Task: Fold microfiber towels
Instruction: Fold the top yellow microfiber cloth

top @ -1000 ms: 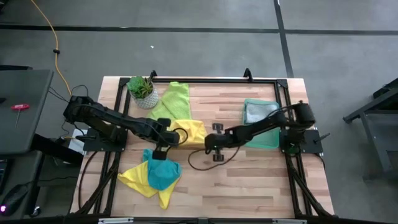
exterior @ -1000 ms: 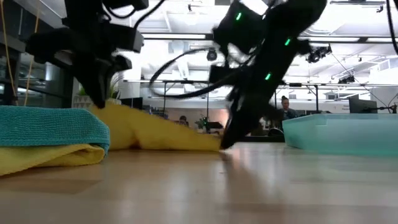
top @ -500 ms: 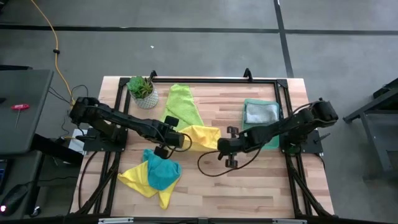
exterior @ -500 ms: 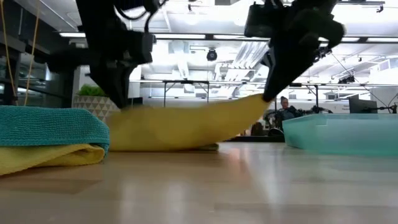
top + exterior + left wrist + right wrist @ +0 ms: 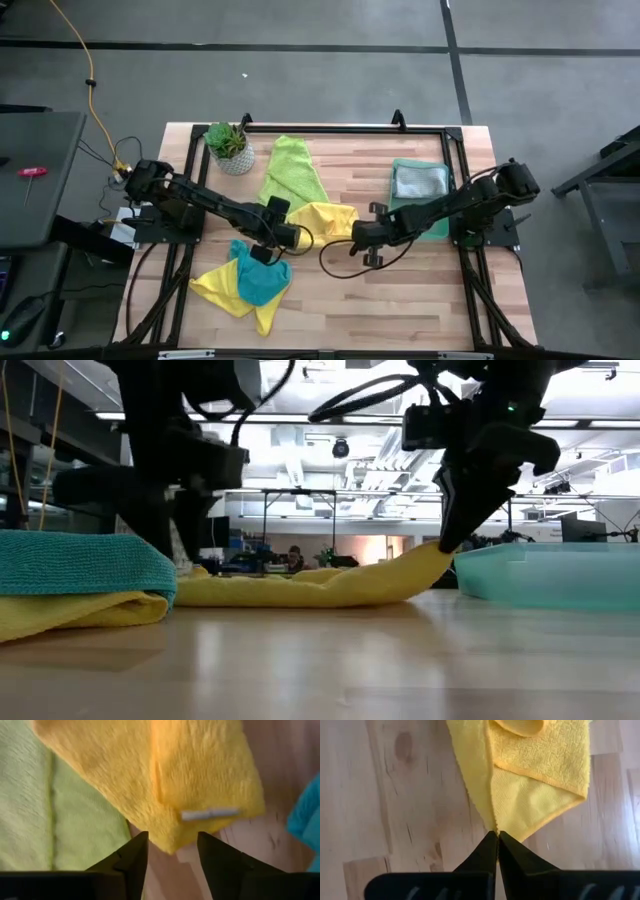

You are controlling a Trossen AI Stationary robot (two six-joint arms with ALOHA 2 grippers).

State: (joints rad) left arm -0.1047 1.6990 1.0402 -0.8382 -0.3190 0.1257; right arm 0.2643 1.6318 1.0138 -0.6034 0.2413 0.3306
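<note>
Overhead: yellow towel (image 5: 322,217) lies mid-surface between both arms, beside a lime green towel (image 5: 290,168); a teal towel (image 5: 262,281) on another yellow towel (image 5: 215,288) sits nearer the front; left gripper (image 5: 268,240) at its left end, right gripper (image 5: 357,236) at its right corner. Low view: that right corner hangs lifted from the right gripper (image 5: 447,540), the cloth sagging limp; soft, light, best pinched at corners or hems. Left wrist: fingers (image 5: 131,856) apart, straddling a corner of the yellow towel (image 5: 200,775) without gripping. Right wrist: fingers (image 5: 487,851) pressed together, clamping the yellow towel (image 5: 535,775) at its edge.
</note>
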